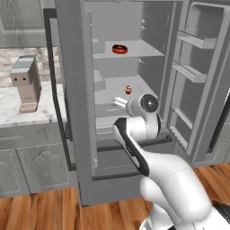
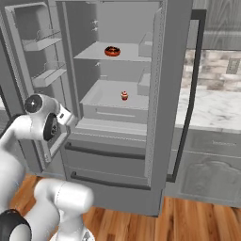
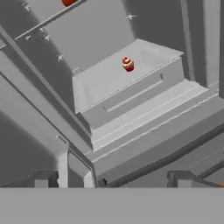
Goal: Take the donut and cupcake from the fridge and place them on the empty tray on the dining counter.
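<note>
A: Left base view; fridge [image 1: 76, 90] stands with both doors swung wide; donut [image 1: 119, 49] sits on the upper shelf; cupcake [image 1: 128, 90] on the shelf below, toward its front edge. The gripper [image 1: 117, 103] is outside the compartment, low and in front of the lower shelf; the fingers are too small here to read.

B: Right base view; same layout from the other side; donut [image 2: 112, 51] above, cupcake [image 2: 124, 96] below it and a little to the right; the hand [image 2: 70, 117] is well left of both and short of the shelf front; nothing between its fingers.

A: Hand view; two dark fingertips [image 3: 41, 179] rise at the bottom, set far apart with bare space between; jaws spread wide and empty. The cupcake [image 3: 127, 64] lies ahead and above the midline, slightly right of centre, upright; no long axis to speak of, so approach angle matters little. The donut [image 3: 69, 2] is just cut by the top edge, farther off.

B: Judgement; cupcake is the nearer target; the next move needs a reach forward and slightly up over the drawer front; risk is clipping the shelf lip.
</note>
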